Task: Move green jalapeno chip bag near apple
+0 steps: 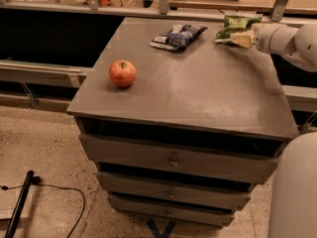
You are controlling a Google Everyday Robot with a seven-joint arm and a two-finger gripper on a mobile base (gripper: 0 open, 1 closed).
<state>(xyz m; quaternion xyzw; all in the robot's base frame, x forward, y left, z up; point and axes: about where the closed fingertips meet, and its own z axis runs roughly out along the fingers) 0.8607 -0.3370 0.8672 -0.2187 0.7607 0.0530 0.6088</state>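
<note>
— At the far right corner of the worktop (208,93) lies the green jalapeno chip bag (237,23), with the gripper (237,37) at its near edge. Gripping it?
— It's spread, but whether it's closing or has a grip, I can't say. The bag looks light, crinkly and slippery; I'd pinch a sealed end. The apple (122,73) sits well apart, near the left edge.

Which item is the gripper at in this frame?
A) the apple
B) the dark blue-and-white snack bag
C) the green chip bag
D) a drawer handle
C: the gripper is at the back right corner of the cabinet top, right at the green jalapeno chip bag and well away from the apple.
</note>
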